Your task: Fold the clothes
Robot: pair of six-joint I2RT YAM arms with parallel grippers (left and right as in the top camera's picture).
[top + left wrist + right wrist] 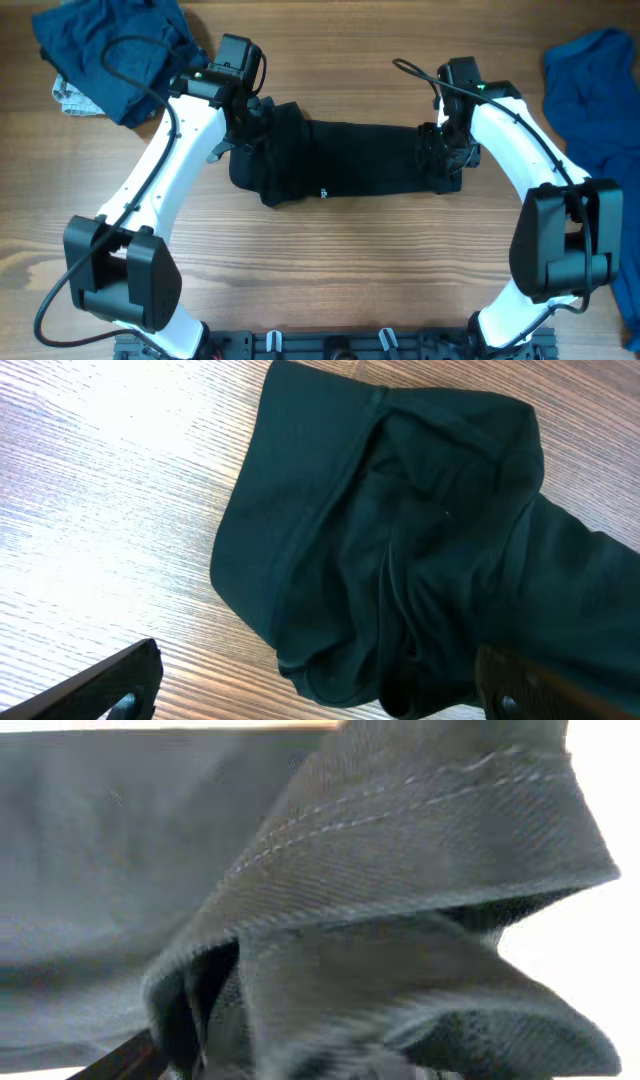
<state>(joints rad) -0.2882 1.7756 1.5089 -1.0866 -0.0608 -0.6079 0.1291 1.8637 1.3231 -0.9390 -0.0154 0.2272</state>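
Overhead: black garment [350,160] stretched between both arms

It lies as a long band on the table [330,270], with blue clothes [110,50] heaped near the corners. The left gripper [315,665] is spread wide over its left end. The right gripper [440,150] sits at its right end, and it is part open.

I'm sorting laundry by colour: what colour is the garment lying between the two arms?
The garment is plain black, and the overhead view shows it best.

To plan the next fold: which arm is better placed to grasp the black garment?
Probably right: the left gripper is open high over the end of the black garment; fabric bunches against the right gripper.
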